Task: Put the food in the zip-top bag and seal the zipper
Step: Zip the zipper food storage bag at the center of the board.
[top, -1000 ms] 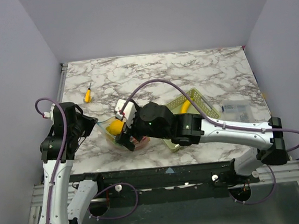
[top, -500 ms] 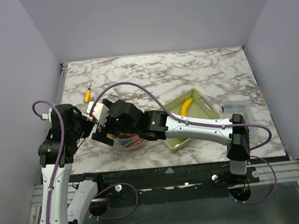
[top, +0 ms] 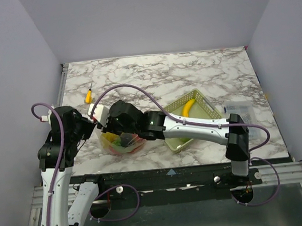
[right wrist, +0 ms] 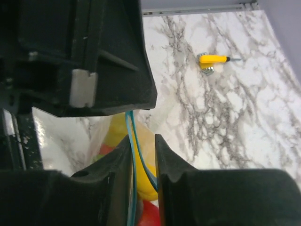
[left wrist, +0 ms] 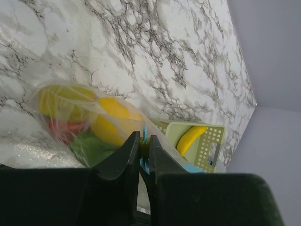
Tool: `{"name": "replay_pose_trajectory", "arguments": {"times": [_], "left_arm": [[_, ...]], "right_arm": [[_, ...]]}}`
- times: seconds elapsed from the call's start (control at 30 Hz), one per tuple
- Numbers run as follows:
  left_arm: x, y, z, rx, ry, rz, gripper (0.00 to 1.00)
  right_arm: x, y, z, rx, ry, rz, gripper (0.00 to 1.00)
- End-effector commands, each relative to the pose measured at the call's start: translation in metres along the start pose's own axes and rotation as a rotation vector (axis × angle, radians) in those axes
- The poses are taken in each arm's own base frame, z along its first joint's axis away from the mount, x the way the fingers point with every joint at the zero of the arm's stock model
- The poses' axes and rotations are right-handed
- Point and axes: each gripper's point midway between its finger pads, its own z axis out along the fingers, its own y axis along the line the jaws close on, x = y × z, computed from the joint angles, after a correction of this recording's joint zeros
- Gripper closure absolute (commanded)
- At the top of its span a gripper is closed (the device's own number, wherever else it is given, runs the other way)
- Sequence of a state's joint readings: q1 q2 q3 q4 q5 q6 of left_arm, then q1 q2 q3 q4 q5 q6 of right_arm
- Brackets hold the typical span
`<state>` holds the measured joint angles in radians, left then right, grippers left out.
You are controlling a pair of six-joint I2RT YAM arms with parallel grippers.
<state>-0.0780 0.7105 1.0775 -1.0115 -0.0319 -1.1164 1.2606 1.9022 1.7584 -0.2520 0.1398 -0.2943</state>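
Sealing step, I reckon. Bag [top: 119, 145] sits around 7 o'clock on the worktop [top: 190, 72], food [left wrist: 113, 125] inside it, basket [top: 209, 107] at its 3 o'clock. Left hand [left wrist: 144, 139] is clamped on the zipper [right wrist: 130, 155]. Right hand [right wrist: 142, 141] straddles that blue strip with narrow jaws; can't tell if it's truly pinching. Tip: squeeze firmly, then slide straight along the strip away from the left hand, pulling it taut so both tracks mate.

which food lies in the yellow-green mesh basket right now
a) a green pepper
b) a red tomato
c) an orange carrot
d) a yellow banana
d: the only food showing in the mesh basket is a curved yellow banana.
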Motion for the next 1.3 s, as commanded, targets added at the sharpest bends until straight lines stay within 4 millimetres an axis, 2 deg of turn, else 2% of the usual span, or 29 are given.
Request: {"name": "replay_pose_trajectory", "arguments": {"times": [0.0, 0.03, 0.07, 0.1, 0.17, 0.23, 0.33, 0.37, 0.43, 0.5, 0.57, 0.7, 0.8, 0.9, 0.97, 1.03, 1.17, 1.27], "left_arm": [[-0.01, -0.018, -0.011, 0.076, -0.036, 0.013, 1.0], [-0.009, -0.021, -0.011, 0.098, -0.033, 0.037, 1.0], [-0.011, -0.029, -0.012, 0.144, -0.042, 0.09, 1.0], [-0.009, -0.036, -0.013, 0.196, -0.037, 0.139, 0.91], [-0.012, -0.047, -0.015, 0.288, -0.072, 0.249, 0.6], [-0.009, -0.064, -0.022, 0.438, -0.111, 0.418, 0.39], [-0.007, -0.068, -0.027, 0.588, -0.229, 0.658, 0.22], [-0.007, -0.068, -0.028, 0.619, -0.269, 0.717, 0.19], [0.002, -0.062, -0.023, 0.659, -0.282, 0.82, 0.17], [0.019, -0.059, -0.019, 0.726, -0.237, 0.906, 0.16], [0.034, -0.059, -0.02, 0.791, -0.182, 0.933, 0.15], [0.036, -0.062, -0.024, 0.862, -0.232, 0.885, 0.16], [0.043, -0.064, -0.026, 0.955, -0.284, 0.936, 0.16], [0.062, -0.059, -0.013, 1.021, -0.214, 1.051, 0.16], [0.067, -0.059, -0.01, 1.036, -0.181, 1.073, 0.17], [0.074, -0.057, -0.007, 1.056, -0.13, 1.106, 0.21], [0.09, -0.052, -0.013, 1.14, -0.062, 1.16, 0.29], [0.096, -0.048, -0.012, 1.159, -0.041, 1.166, 0.43]], "right_arm": [[0.004, -0.008, 0.001, -0.007, -0.015, 0.049, 0.85], [0.006, -0.008, 0.0, -0.013, -0.013, 0.056, 0.96], [0.007, -0.009, -0.001, -0.019, -0.015, 0.064, 0.99], [0.011, -0.01, -0.003, -0.028, -0.012, 0.072, 1.0], [0.016, -0.015, -0.008, -0.053, -0.025, 0.097, 1.0], [0.015, -0.019, -0.016, -0.11, -0.056, 0.134, 1.0], [0.016, -0.026, -0.03, -0.226, -0.1, 0.188, 1.0], [0.016, -0.028, -0.035, -0.258, -0.114, 0.197, 1.0], [0.017, -0.032, -0.042, -0.29, -0.13, 0.194, 1.0], [0.019, -0.034, -0.049, -0.326, -0.149, 0.173, 1.0], [0.02, -0.036, -0.058, -0.37, -0.18, 0.178, 1.0], [0.022, -0.039, -0.071, -0.476, -0.237, 0.208, 1.0], [0.022, -0.034, -0.073, -0.526, -0.242, 0.22, 1.0], [0.024, -0.034, -0.074, -0.543, -0.253, 0.231, 1.0], [0.026, -0.035, -0.075, -0.546, -0.259, 0.236, 1.0], [0.027, -0.039, -0.077, -0.547, -0.274, 0.243, 1.0], [0.028, -0.038, -0.082, -0.564, -0.282, 0.241, 1.0], [0.023, -0.04, -0.086, -0.563, -0.311, 0.221, 1.0]]}}
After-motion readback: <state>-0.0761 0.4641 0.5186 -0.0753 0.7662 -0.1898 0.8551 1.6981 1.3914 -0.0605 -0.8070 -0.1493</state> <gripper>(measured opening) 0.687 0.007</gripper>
